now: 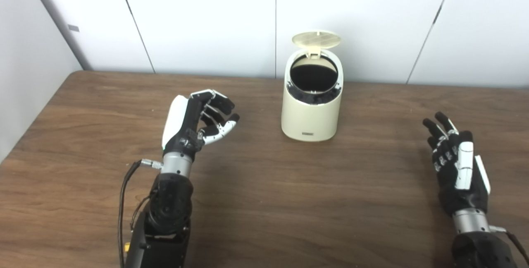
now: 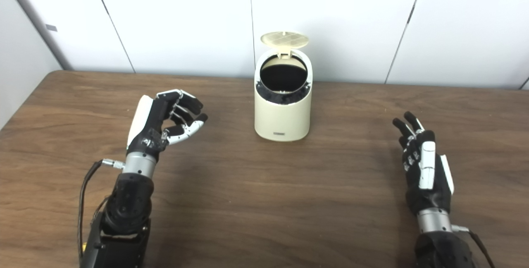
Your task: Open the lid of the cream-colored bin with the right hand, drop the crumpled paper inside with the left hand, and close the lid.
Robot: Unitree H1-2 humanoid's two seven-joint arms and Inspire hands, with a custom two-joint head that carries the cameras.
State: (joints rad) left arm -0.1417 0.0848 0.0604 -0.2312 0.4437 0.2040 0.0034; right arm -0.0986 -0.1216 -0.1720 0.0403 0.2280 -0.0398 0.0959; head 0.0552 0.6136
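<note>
The cream-colored bin (image 1: 311,108) stands upright at the middle back of the table. Its round lid (image 1: 316,39) is tipped up and back on its hinge, so the dark opening (image 1: 313,77) shows. No crumpled paper is in view; the inside of the bin is too dark to see into. My left hand (image 1: 197,120) hovers left of the bin, well apart from it, with fingers loosely curled around nothing. My right hand (image 1: 456,162) is far to the right of the bin, fingers straight and spread, empty.
The brown wooden table (image 1: 264,202) runs up to a white panelled wall (image 1: 206,20) just behind the bin. Its left edge (image 1: 37,115) slants along the picture's left side. A black cable (image 1: 124,185) hangs by my left forearm.
</note>
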